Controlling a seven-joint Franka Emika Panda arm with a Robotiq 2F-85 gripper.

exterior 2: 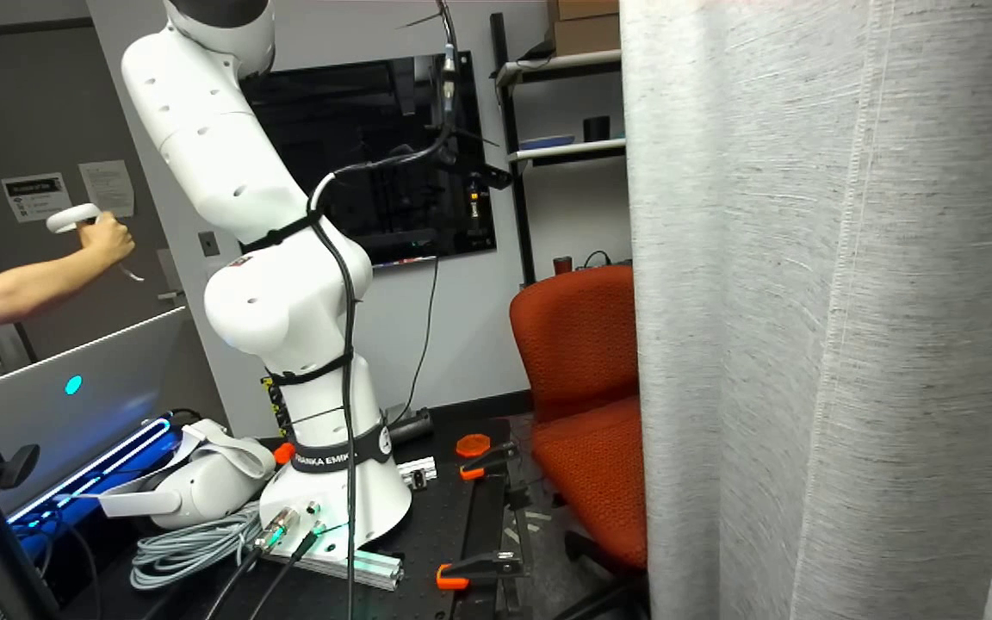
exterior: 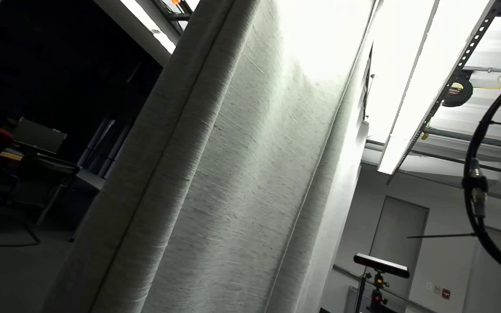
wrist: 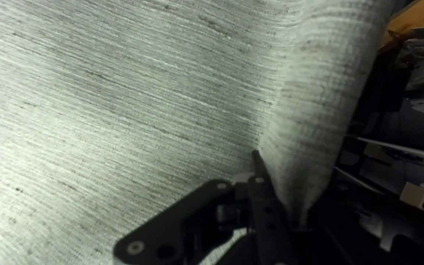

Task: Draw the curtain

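The curtain (exterior: 250, 174) is a tall pale grey-white woven drape with long vertical folds, hanging across the middle of an exterior view. It also fills the right side of an exterior view (exterior 2: 806, 301) and most of the wrist view (wrist: 123, 110). In the wrist view my gripper (wrist: 289, 184) is at the curtain's edge. A rounded fold of fabric narrows into the jaws beside the near dark finger, and the gripper looks shut on it. The far finger is lost in shadow. The gripper does not show in either exterior view.
The white robot arm (exterior 2: 289, 284) stands on a black table (exterior 2: 427, 568) and reaches up out of frame. A red chair (exterior 2: 586, 413) stands between table and curtain. A black cable (exterior 2: 348, 344) runs along the arm. A person's hand (exterior 2: 104, 241) holds a white controller.
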